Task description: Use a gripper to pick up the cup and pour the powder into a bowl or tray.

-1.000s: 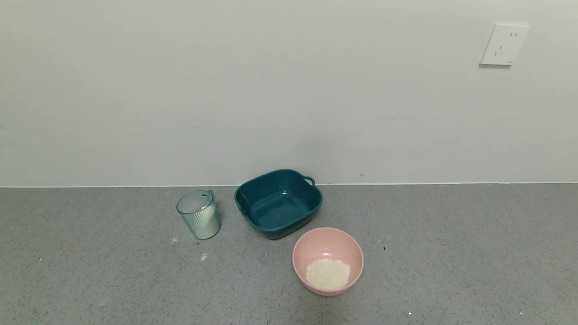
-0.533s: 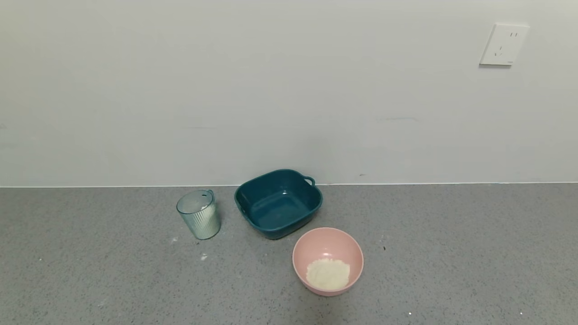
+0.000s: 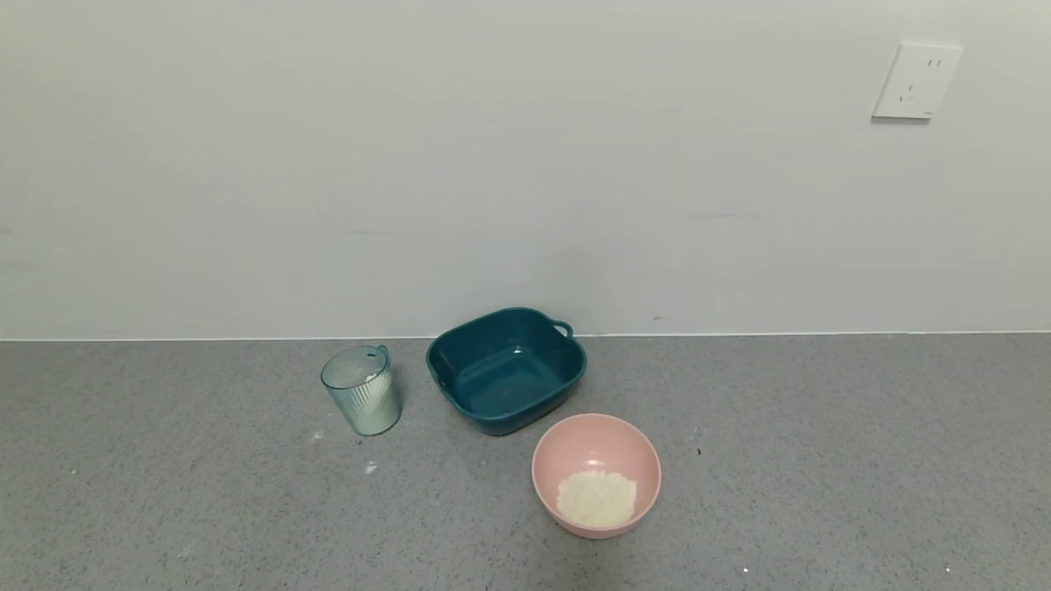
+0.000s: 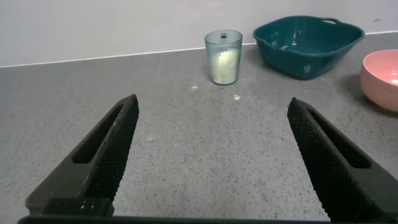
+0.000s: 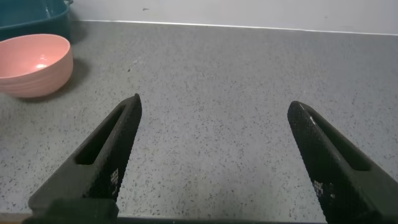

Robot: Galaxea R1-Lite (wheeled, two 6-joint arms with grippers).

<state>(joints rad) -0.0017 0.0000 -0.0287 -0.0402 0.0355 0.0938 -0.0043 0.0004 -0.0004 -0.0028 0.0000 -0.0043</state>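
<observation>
The ribbed pale blue-green cup stands upright on the grey counter, left of the teal tray, with white powder filling over half of it. It also shows in the left wrist view. The pink bowl sits in front of the tray and holds a heap of cream powder. Its rim shows in the left wrist view and it shows in the right wrist view. My left gripper is open and empty, well above the counter, well short of the cup. My right gripper is open and empty over bare counter, right of the bowl. Neither gripper shows in the head view.
A dark teal squarish tray with handles stands near the wall, between cup and bowl. Small white powder specks lie on the counter in front of the cup. A wall socket is high at the right.
</observation>
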